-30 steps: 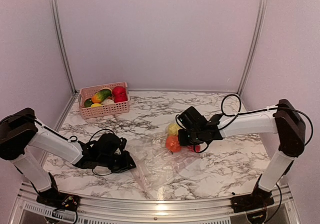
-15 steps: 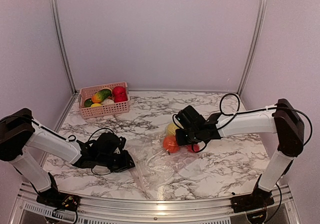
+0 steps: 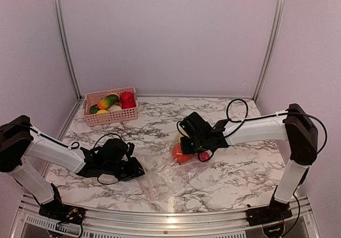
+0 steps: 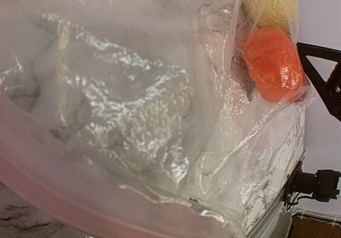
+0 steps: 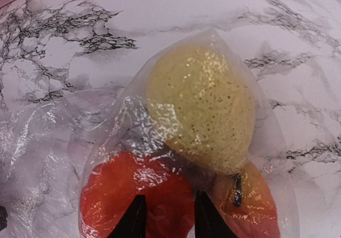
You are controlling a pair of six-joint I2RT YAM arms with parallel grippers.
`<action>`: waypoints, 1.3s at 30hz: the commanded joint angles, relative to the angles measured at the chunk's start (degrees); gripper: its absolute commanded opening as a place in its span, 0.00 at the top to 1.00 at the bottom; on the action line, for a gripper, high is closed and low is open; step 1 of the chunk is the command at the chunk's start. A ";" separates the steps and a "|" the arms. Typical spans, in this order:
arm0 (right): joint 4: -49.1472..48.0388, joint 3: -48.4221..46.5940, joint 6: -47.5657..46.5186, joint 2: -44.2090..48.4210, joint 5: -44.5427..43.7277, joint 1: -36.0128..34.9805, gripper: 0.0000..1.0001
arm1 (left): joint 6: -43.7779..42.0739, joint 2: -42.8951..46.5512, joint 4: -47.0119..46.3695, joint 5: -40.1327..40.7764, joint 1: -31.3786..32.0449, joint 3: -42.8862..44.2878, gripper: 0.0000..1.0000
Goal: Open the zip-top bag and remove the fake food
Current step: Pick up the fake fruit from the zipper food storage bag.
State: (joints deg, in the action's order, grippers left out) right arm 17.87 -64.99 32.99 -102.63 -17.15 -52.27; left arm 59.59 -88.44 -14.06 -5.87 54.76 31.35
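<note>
The right gripper had its jaws narrow, with one black fingertip over the middle and the other at the right edge of a red fruit, which it met through the film of the bag. Whether they pinched it could not be told. Just past the tips, in the same bag corner, sat a speckled yellow fruit. Beside the red one was an orange fruit with a dark stem. All three were bunched together, touching, in the bag's far end.

From above, that end lay mid-table under the right gripper. The rest of the bag spread crinkled over the marble table toward the near edge and the left gripper. That gripper sat low at the bag's near-left edge. Plastic filled its wrist view, with a pink strip across the bottom, and its fingers were hidden, so its opening could not be told.

A pink basket stood in the far-left corner, well apart from the bag, and held green, orange, red and yellow toys.
</note>
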 commanded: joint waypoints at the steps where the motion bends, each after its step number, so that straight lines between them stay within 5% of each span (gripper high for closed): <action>1: 2.39 1.53 1.35 2.13 -0.89 -0.46 0.73 | -0.69 1.23 1.23 1.09 0.17 0.42 0.83; 25: 0.33 3.48 4.97 0.75 1.78 3.04 0.85 | -0.44 0.69 0.84 1.21 0.22 0.30 0.82; 39: 0.29 2.25 3.38 -2.26 3.61 2.26 0.83 | -0.61 0.22 0.71 0.90 0.19 0.62 0.82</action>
State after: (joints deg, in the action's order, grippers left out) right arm 15.38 -62.48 36.88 -102.17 -15.20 -49.65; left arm 59.57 -88.42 -13.93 -5.45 54.76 31.35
